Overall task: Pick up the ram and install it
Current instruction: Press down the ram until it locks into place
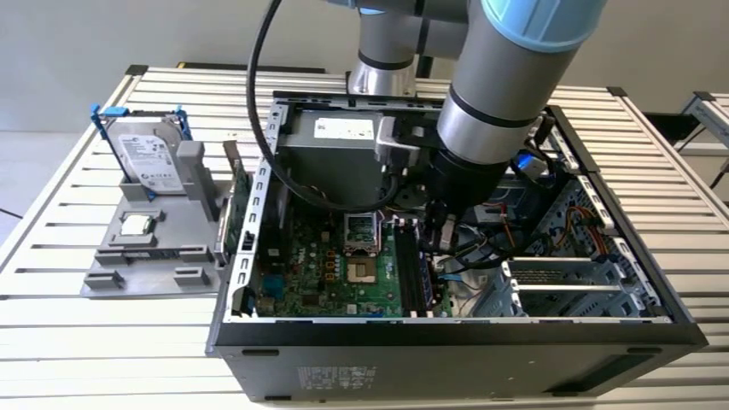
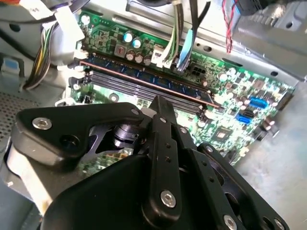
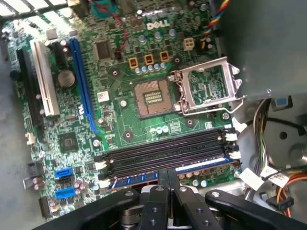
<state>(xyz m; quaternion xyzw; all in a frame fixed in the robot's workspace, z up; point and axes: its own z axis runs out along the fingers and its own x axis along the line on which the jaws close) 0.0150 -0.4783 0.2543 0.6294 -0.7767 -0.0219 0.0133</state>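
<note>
I have the black two-finger gripper [image 3: 168,178] down inside the open black computer case [image 1: 456,337], and its fingers look pressed together with nothing pinched between them. The ram [image 3: 199,166], a long, narrow bluish circuit-board stick, stands on edge in the memory slot directly under the fingertips. In the first wrist view its blue strip runs out to both sides of the fingers, so the tool sits over roughly the middle of its length.

In the exterior view the stick's long axis runs from near to far, just to the exterior view's right of the empty square processor socket [image 3: 153,98] on the green motherboard [image 3: 120,62]. The fingers would open and shut along that same line, not across the board's thickness. I judge this pose as one for pressing on the top edge, not for gripping.

The empty black memory slots [image 3: 168,148] lie parallel to the stick, between it and the socket. I cannot tell whether the fingertips touch the edge or hang just above it, nor whether the white end latches [image 3: 233,154] are closed.
</note>
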